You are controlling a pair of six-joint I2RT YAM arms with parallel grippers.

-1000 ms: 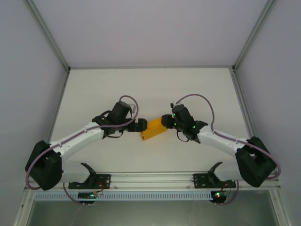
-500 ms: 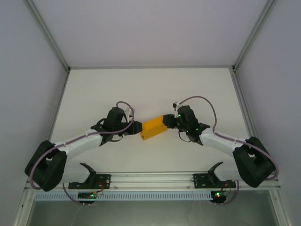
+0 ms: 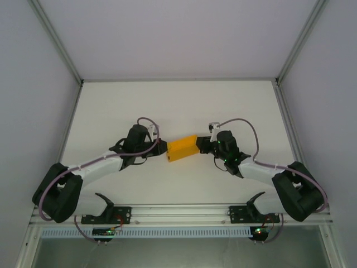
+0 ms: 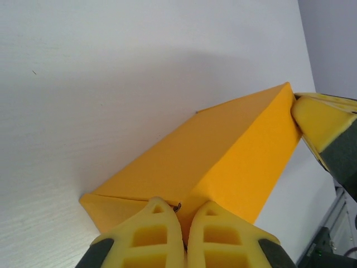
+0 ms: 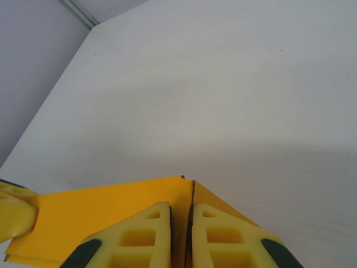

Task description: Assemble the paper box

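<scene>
Left tool [image 4: 183, 216] newly closed, right tool [image 5: 181, 211] likewise, each tight on a paper box [image 3: 183, 148] end.

Left arm [image 3: 100, 163] and right arm [image 3: 261, 170]: white tubular links between black joint housings; a mauve-grey cable [image 3: 145, 119] loops over each wrist; green indicator lights [image 3: 225, 158] on the right wrist; left fingers [image 4: 159, 234] and right fingers [image 5: 142, 237]: yellow moulded pads with triangular cut-outs, black-backed.

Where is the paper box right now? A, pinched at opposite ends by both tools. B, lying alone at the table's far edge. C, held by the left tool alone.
A: the left tool and the right tool each close on one end of the paper box.
</scene>
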